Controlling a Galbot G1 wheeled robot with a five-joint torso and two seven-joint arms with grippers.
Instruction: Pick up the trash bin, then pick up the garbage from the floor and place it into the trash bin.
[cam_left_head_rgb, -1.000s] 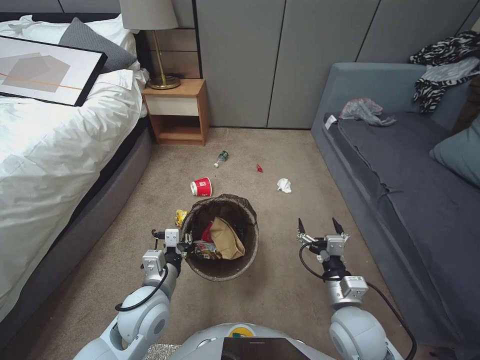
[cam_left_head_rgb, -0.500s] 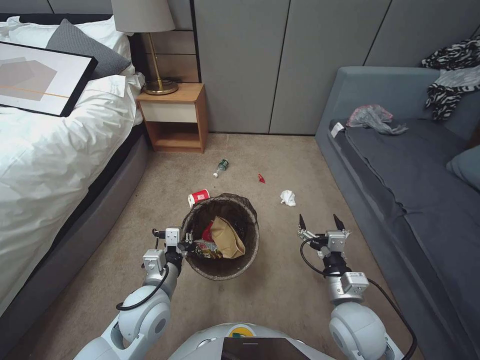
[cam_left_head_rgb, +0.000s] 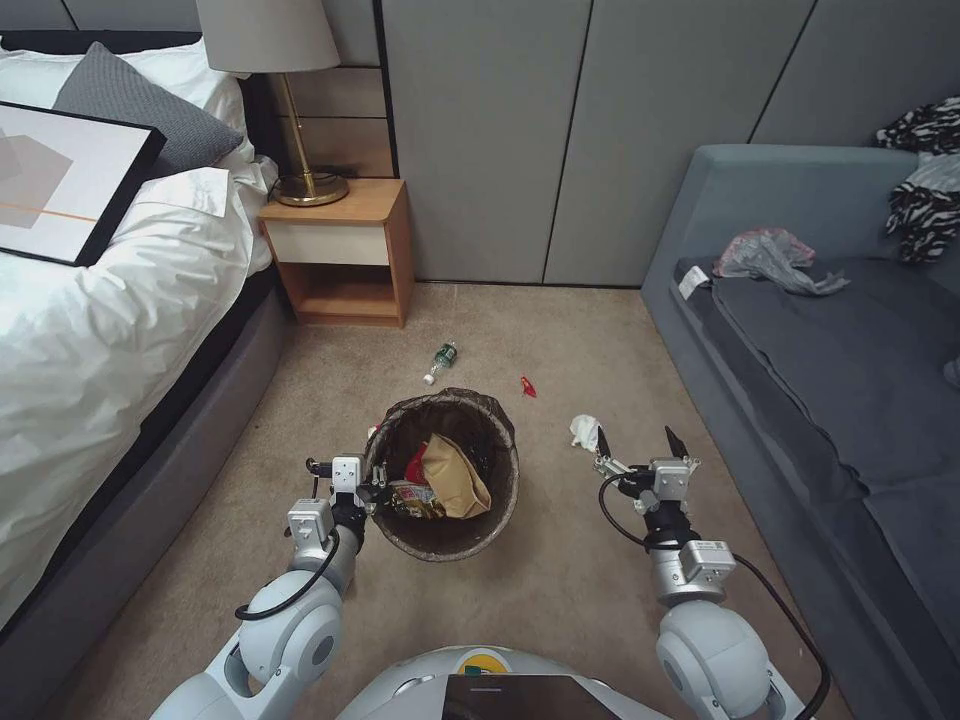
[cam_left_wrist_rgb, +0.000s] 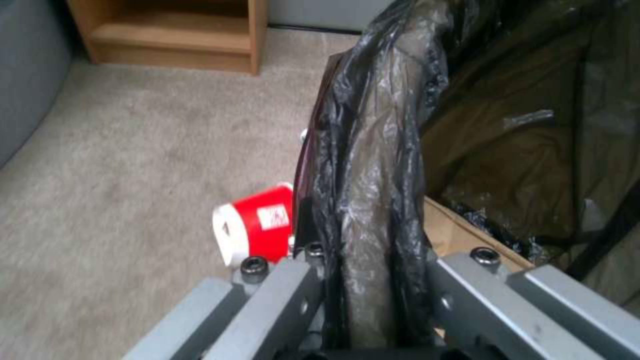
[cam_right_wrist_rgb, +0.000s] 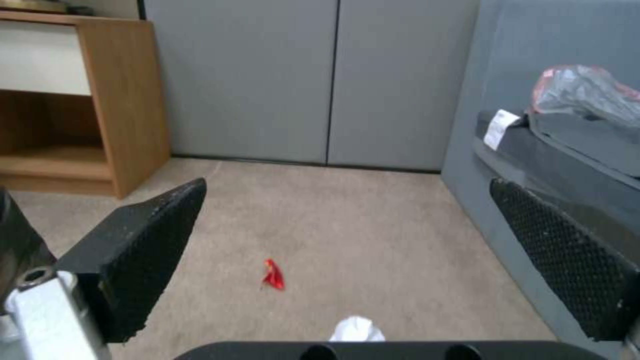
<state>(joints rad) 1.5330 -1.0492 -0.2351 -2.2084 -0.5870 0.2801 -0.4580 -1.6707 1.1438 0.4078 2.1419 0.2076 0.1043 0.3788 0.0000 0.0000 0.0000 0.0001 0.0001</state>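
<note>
Left gripper (cam_left_head_rgb: 372, 490) clamps the near-left rim of the trash bin (cam_left_head_rgb: 505, 500), at about 9 o'clock on the bin's mouth as we see it from the head camera. In the left wrist view we see its two grey fingers (cam_left_wrist_rgb: 267, 305) closed on either side of the dark bag liner (cam_left_wrist_rgb: 373, 165) folded over the rim. The left arm reaches forward from the shoulder, forearm nearly straight, wrist level with the rim. Inside the bin we see a crumpled brown paper bag (cam_left_head_rgb: 455, 475), a small red item and a printed wrapper.

Right gripper (cam_left_head_rgb: 635, 448) hangs at 3 o'clock from the bin, well apart from it, its black pointed fingers (cam_right_wrist_rgb: 143, 250) spread wide and holding nothing. The right arm also extends forward, fingers pointing toward the far wall.

Of the garbage on the floor, the white tissue wad (cam_left_head_rgb: 584, 431) lies just beside the right gripper's left fingertip, at 11 o'clock from the gripper. The tiny red scrap (cam_left_head_rgb: 527, 386) lies farther out at 11 o'clock. The green-labelled bottle (cam_left_head_rgb: 441, 359) lies at 12 o'clock beyond the bin, near the wooden nightstand (cam_left_head_rgb: 345, 250). We see a red-and-white paper cup (cam_left_wrist_rgb: 253, 227) on the carpet touching or just beside the bin's outer wall.
</note>
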